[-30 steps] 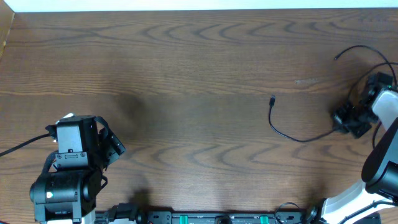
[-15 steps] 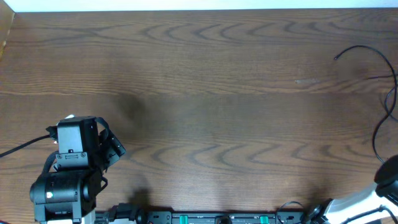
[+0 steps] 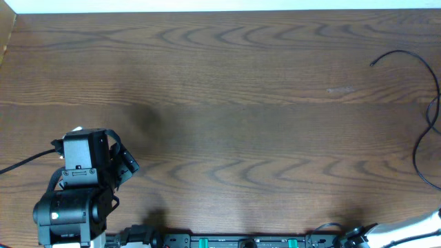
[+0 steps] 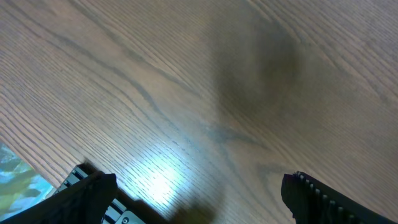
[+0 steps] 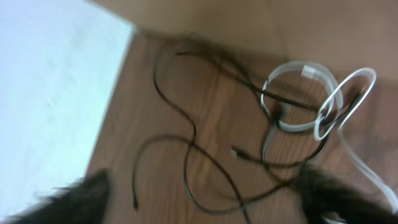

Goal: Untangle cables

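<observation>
Change over the last second: the right arm (image 3: 425, 222) swung off the right side of the overhead view, leaving only a pale sliver at the bottom corner. The black cable (image 3: 416, 151), whose plug had lain mid-table, went with it. Another black cable still lay along the right edge of the table (image 3: 220, 83), with one plug end pointing inward near the far side. Judgement: the first strand was dragged clear of the centre, but the bundle was not yet separated. The right wrist view was motion-blurred. It showed black strands crossing through the loops of the white cable (image 5: 298, 64), close to the table's edge, so the cables were still tangled. Right gripper (image 5: 202, 190): the finger shapes stood wide apart at the lower corners with nothing between them, so the cable looked released. The left arm (image 3: 81, 180) had not moved from the near-left. The left gripper (image 4: 199, 199) faced bare wood, fingers spread, holding nothing.
</observation>
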Controlling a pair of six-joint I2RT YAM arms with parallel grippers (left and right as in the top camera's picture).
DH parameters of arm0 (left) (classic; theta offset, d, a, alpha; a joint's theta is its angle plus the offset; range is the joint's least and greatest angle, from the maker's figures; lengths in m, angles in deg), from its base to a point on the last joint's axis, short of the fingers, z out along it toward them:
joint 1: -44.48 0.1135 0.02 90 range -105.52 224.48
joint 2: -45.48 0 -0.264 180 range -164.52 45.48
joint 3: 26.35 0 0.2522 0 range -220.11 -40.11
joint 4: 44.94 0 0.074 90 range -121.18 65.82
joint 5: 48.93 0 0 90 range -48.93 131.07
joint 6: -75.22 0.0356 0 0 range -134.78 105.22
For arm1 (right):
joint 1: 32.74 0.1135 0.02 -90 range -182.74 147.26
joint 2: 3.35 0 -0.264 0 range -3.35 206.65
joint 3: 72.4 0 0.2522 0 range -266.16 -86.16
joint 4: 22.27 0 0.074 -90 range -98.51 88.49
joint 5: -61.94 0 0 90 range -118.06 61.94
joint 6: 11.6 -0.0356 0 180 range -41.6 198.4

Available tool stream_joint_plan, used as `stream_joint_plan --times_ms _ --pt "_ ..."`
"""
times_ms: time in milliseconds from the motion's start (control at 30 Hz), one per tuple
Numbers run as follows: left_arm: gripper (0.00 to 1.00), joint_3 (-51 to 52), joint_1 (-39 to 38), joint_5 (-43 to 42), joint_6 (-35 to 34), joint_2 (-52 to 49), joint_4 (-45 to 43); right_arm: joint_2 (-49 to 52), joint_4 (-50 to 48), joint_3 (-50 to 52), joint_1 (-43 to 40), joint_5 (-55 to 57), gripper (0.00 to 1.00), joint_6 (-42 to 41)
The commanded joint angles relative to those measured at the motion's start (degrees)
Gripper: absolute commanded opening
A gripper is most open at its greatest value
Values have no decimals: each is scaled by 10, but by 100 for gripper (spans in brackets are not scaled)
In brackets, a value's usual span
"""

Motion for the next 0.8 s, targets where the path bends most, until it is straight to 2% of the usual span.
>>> stream_joint_plan --times_ms 0,267,367,567,767 --pt "91 -5 2 1 3 0 0 57 28 11 13 -40 99 0" --pt "91 -5 2 0 6 0 -4 88 53 10 43 -165 99 112" --pt "91 -5 2 -13 31 0 -7 81 48 9 60 -213 99 131" --pt "91 -5 2 -40 77 0 -15 39 50 9 113 -211 99 182" --pt "91 -5 2 -39 81 1 -14 -46 89 9 180 -203 99 236"
